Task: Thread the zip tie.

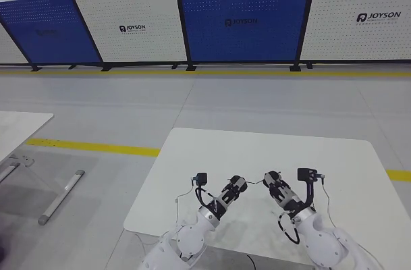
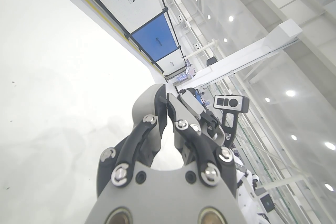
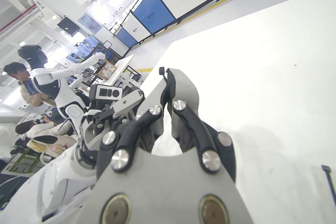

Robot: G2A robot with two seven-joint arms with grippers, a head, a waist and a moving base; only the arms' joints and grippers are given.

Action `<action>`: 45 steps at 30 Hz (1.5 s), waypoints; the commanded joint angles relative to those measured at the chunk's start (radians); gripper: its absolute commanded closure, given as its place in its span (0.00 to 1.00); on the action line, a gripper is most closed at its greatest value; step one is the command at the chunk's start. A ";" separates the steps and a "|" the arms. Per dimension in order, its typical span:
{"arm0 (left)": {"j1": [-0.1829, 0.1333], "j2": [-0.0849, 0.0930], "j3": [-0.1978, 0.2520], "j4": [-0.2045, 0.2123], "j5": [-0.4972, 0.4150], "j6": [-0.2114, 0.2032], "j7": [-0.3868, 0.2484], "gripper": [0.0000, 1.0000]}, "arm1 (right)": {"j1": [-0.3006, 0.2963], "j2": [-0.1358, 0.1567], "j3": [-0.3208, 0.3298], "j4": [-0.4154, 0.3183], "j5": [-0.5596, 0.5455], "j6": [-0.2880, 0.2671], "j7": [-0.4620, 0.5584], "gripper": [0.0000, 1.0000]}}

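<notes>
Facing each other tip to tip above the near part of the white table (image 1: 272, 148), the left gripper (image 1: 237, 182) and the right gripper (image 1: 269, 179) hang close together, with a narrow gap between their fingertips. Top view: a thin dark line crosses that gap from one gripper to the other. Right wrist view: the right gripper's two fingers are pressed together on the zip tie (image 3: 162, 70). Its small black head stands just clear of the tips, and a short length of strap runs back between the pads; the rest of the strap is hidden. Left wrist view: the left gripper's fingers are likewise pressed together, with a small black piece, apparently the tie's other end, nipped at their tips. The right gripper sits just beyond them. A dark strip (image 3: 328, 180) lies flat on the table beside the right arm, well apart from both grippers; what it is cannot be told. Background: a second white table (image 1: 9, 128) stands to the left, a yellow line (image 1: 90, 146) runs across the grey floor, and blue and white panels (image 1: 242, 30) close the far side.
</notes>
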 commanded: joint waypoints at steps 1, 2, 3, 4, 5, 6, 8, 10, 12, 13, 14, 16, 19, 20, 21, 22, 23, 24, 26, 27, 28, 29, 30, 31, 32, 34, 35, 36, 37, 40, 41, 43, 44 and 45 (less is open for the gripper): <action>0.000 0.000 0.000 0.000 0.000 0.000 0.000 1.00 | -0.001 -0.003 0.002 0.001 -0.003 0.001 0.001 1.00; 0.000 0.000 0.000 0.000 0.000 0.000 0.000 1.00 | -0.001 -0.004 0.003 0.002 -0.004 0.001 0.002 1.00; 0.000 0.000 0.000 0.000 0.000 0.000 0.000 1.00 | -0.001 -0.006 0.004 0.004 -0.005 0.002 0.003 1.00; 0.000 0.000 0.000 0.000 0.000 0.000 0.000 1.00 | -0.001 -0.007 0.005 0.005 -0.006 0.002 0.005 1.00; 0.000 0.000 0.000 0.000 0.000 0.000 0.000 1.00 | -0.001 -0.009 0.005 0.007 -0.008 0.002 0.007 1.00; 0.000 0.000 0.000 0.000 0.000 0.000 0.000 1.00 | 0.000 -0.011 0.005 0.009 -0.011 0.005 0.009 1.00; 0.000 0.000 0.000 0.000 0.000 0.000 0.000 1.00 | 0.001 -0.014 0.003 0.012 -0.016 0.007 0.010 1.00; 0.000 0.000 0.000 0.000 0.000 0.000 0.000 1.00 | 0.002 -0.018 0.002 0.016 -0.019 0.007 0.009 1.00; 0.000 0.000 0.000 0.000 0.000 0.000 0.000 1.00 | 0.002 -0.021 0.002 0.020 -0.020 0.006 0.011 1.00; 0.000 0.000 0.000 0.000 0.000 0.000 0.000 1.00 | 0.002 -0.023 0.003 0.021 -0.021 0.004 0.011 1.00; 0.000 0.000 0.000 0.000 0.000 0.000 0.000 1.00 | 0.002 -0.025 0.004 0.022 -0.023 0.003 0.010 1.00; 0.000 0.000 0.000 0.000 0.000 0.000 0.000 1.00 | -0.002 -0.027 0.007 0.021 -0.026 -0.002 0.001 1.00; 0.000 0.000 0.000 0.000 0.000 0.000 0.000 1.00 | -0.010 -0.030 0.017 0.018 -0.027 -0.007 -0.006 1.00; 0.000 0.000 0.000 0.000 0.000 0.000 0.000 1.00 | -0.014 -0.030 0.022 0.017 -0.029 -0.009 -0.007 1.00; 0.000 0.000 0.000 0.000 0.000 0.000 0.000 1.00 | -0.016 -0.031 0.025 0.016 -0.030 -0.011 -0.006 1.00; 0.000 0.000 0.000 0.000 0.000 0.000 0.000 1.00 | -0.018 -0.031 0.028 0.015 -0.031 -0.012 -0.005 1.00; 0.000 0.000 0.000 0.000 0.000 0.000 0.000 1.00 | -0.020 -0.032 0.029 0.014 -0.033 -0.013 -0.002 1.00; 0.000 0.000 0.000 0.000 0.000 0.000 0.000 1.00 | -0.022 -0.033 0.030 0.012 -0.037 -0.015 0.002 1.00; 0.000 0.000 0.000 0.000 0.000 0.000 0.000 1.00 | -0.023 -0.035 0.029 0.011 -0.042 -0.014 0.008 1.00; 0.000 0.000 0.000 0.000 0.000 0.000 0.000 1.00 | -0.022 -0.037 0.029 0.013 -0.042 -0.014 0.012 1.00; 0.000 0.000 0.000 0.000 0.000 0.000 0.000 1.00 | -0.021 -0.039 0.029 0.015 -0.040 -0.015 0.015 1.00; 0.000 0.000 0.000 0.000 0.000 0.000 0.000 1.00 | -0.019 -0.040 0.030 0.018 -0.039 -0.016 0.017 1.00; 0.000 0.000 0.000 0.000 0.000 0.000 0.000 1.00 | -0.017 -0.042 0.030 0.021 -0.038 -0.017 0.019 1.00; 0.000 0.000 0.000 0.000 0.000 0.000 0.000 1.00 | -0.015 -0.044 0.030 0.023 -0.039 -0.018 0.021 1.00; 0.000 0.000 0.000 0.000 0.000 0.000 0.000 1.00 | -0.014 -0.045 0.030 0.025 -0.039 -0.018 0.023 1.00; 0.000 0.000 0.000 0.000 0.000 0.000 0.000 1.00 | -0.012 -0.048 0.031 0.030 -0.041 -0.019 0.026 1.00; 0.000 0.000 0.000 0.000 0.000 0.000 0.000 1.00 | -0.012 -0.049 0.031 0.031 -0.041 -0.019 0.027 1.00; 0.000 0.000 0.000 0.000 0.000 0.000 0.000 1.00 | -0.011 -0.051 0.032 0.033 -0.040 -0.020 0.029 1.00; 0.000 0.000 0.000 0.000 0.000 0.000 0.000 1.00 | -0.010 -0.052 0.032 0.035 -0.040 -0.021 0.031 1.00; 0.000 0.000 0.000 0.000 0.000 0.000 0.000 1.00 | -0.011 -0.055 0.034 0.037 -0.042 -0.024 0.033 1.00; 0.000 0.000 0.000 0.000 0.000 0.000 0.000 1.00 | -0.012 -0.057 0.035 0.038 -0.043 -0.025 0.034 1.00; 0.000 0.000 0.000 0.000 0.000 0.000 0.000 1.00 | -0.014 -0.059 0.037 0.038 -0.044 -0.026 0.036 1.00; 0.000 0.000 0.000 0.000 0.000 0.000 0.000 1.00 | -0.015 -0.060 0.037 0.038 -0.046 -0.027 0.039 1.00; 0.000 0.000 0.000 0.000 0.000 0.000 0.000 1.00 | -0.015 -0.061 0.036 0.039 -0.048 -0.028 0.041 1.00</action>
